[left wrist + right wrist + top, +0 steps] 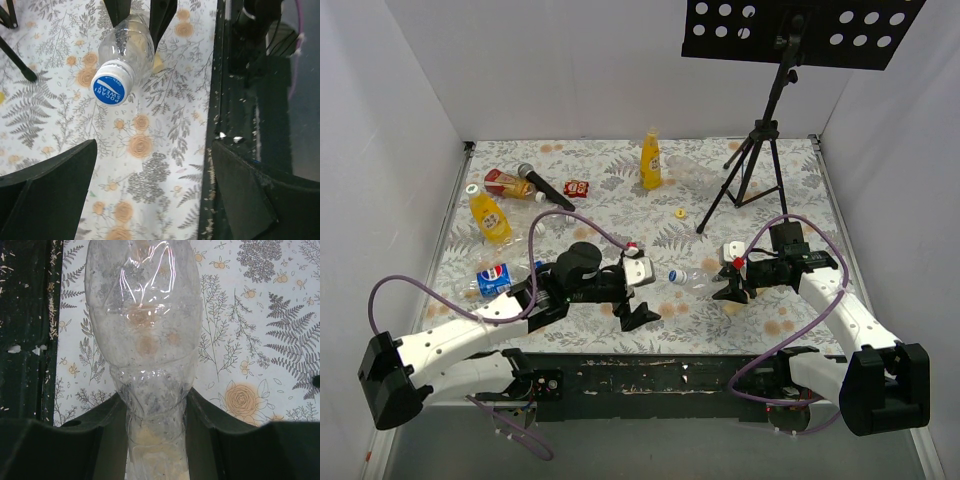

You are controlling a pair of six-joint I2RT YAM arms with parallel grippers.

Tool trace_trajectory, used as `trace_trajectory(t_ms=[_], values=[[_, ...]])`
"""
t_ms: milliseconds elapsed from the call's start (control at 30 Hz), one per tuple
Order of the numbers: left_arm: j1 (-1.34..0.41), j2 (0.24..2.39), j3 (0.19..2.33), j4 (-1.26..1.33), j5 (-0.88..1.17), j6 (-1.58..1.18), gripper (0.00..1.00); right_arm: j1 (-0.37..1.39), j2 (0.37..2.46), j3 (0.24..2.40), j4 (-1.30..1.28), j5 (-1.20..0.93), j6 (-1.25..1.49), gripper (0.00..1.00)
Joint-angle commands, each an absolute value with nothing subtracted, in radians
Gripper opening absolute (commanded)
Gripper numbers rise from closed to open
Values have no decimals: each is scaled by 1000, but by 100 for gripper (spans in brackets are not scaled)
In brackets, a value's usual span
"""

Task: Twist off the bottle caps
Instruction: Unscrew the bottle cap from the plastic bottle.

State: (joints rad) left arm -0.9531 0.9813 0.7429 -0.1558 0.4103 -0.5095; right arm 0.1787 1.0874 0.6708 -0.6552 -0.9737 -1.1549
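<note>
A clear bottle (698, 278) lies on its side between the two arms, and its blue-and-white cap (674, 277) points toward the left arm. My right gripper (728, 281) is shut on this clear bottle (142, 315), its dark fingers (95, 425) pressing both sides of the narrow lower body. My left gripper (648, 292) stands wide open a short way from the cap (112, 90), touching nothing. In the left wrist view only tablecloth lies between the left gripper's (154, 150) fingers. Other bottles lie farther back.
An orange-yellow bottle (650, 160) stands at the back, and another (490, 216) lies at the left. Also there are a red-labelled bottle (508, 184), a black microphone (546, 187) and a blue-labelled bottle (495, 278). A loose yellow cap (679, 212) lies near the tripod (750, 170). The table's black front edge (235, 100) is close.
</note>
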Motion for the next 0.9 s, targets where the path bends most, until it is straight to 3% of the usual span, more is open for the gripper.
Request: trace_trajectory(t_ms=[0,133,400,533,867], values=[[-951,1050,770,-40,482,-181,98,178,1085,670,-663,-991,-1164,11],[-951,1133,801,-6,479,-184,98,178,1089,672,-664,-992,-1164,11],[-951,1178,801,84,465,-199,85,178,1086,673,-670,-999,-1170,11],[-953,1184,807,84,456,-201,70,178,1088,673,-673,-999,-1173,11],[-951,1219,831,86,463,-229,50,178,1092,673,-672,-997,-1173,11]])
